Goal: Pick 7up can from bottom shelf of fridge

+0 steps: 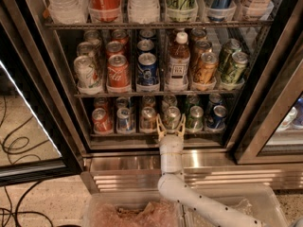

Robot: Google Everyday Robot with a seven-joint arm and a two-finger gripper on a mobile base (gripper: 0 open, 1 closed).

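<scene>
The fridge [33, 56] stands open in front of me. On its bottom shelf [156, 132] several cans stand in a row. The 7up can [172, 116], silver-topped with a pale body, stands at the front of the middle lane. My gripper [170, 127] reaches in from below at the shelf's front rail, right in front of this can. It is open, with one fingertip [160, 126] at the can's lower left and the other at its lower right. Nothing is held.
A copper-coloured can [148, 118] stands just left of the 7up can and a darker green can [194, 118] just right. A red can [102, 120] and blue cans [124, 119] fill the other lanes. The taller shelf above holds a brown bottle [178, 63]. The ribbed steel base [128, 171] lies below.
</scene>
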